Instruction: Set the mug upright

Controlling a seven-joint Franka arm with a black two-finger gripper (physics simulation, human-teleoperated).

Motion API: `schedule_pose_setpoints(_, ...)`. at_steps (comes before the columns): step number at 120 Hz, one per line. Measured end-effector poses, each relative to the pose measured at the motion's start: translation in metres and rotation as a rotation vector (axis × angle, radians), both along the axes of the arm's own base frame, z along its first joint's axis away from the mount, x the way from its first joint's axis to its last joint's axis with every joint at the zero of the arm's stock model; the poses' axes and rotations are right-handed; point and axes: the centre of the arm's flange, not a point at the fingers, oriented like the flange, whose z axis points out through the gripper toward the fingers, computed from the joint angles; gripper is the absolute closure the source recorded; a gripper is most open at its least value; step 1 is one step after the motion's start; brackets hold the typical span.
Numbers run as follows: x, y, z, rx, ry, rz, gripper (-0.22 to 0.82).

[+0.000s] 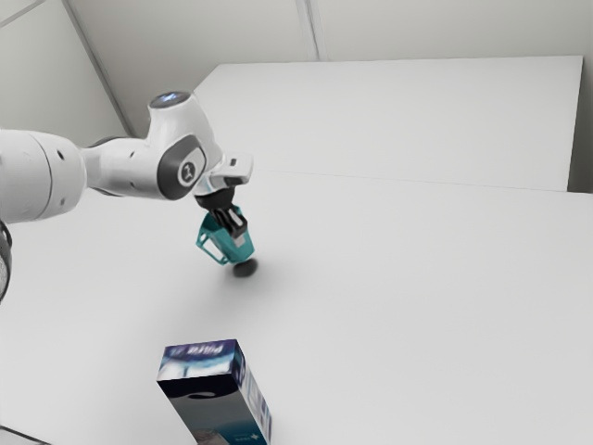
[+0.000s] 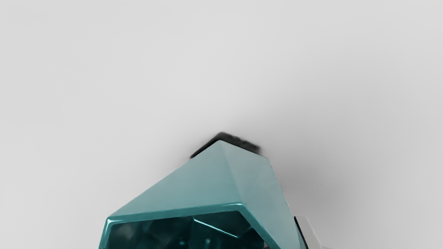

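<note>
Teal mug tilts in hand, box lettering unclear.

A blue, white and grey printed box is carried by the white tabletop, partly cut off by the exterior view's lower edge.

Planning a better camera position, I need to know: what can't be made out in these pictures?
- Mug's underside: wrist view, hidden behind its own walls.
- Part of the mug's rim: wrist view, cut off by the bottom edge.
- Box's lower end: exterior view, cut off by the bottom edge.
- Box's small print: exterior view, too small to read.
</note>
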Motion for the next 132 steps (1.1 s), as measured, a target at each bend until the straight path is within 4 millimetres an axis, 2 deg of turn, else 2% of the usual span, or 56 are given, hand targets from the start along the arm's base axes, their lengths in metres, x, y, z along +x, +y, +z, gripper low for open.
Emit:
schedule_pose_setpoints(28, -0.004, -0.012, -0.015, 0.046, 0.023, 0.004, 0.78)
schedule_pose_setpoints(59, -0.034, -0.013, -0.02, 0.087, 0.049, 0.018, 0.78)
schedule_pose_setpoints(75, -0.044, -0.017, -0.024, 0.11, 0.054, 0.019, 0.78)
schedule_pose_setpoints(101, -0.048, -0.017, -0.038, 0.127, 0.054, 0.045, 0.78)
schedule_pose_setpoints(132, -0.047, -0.017, -0.038, 0.125, 0.038, 0.079, 0.75)
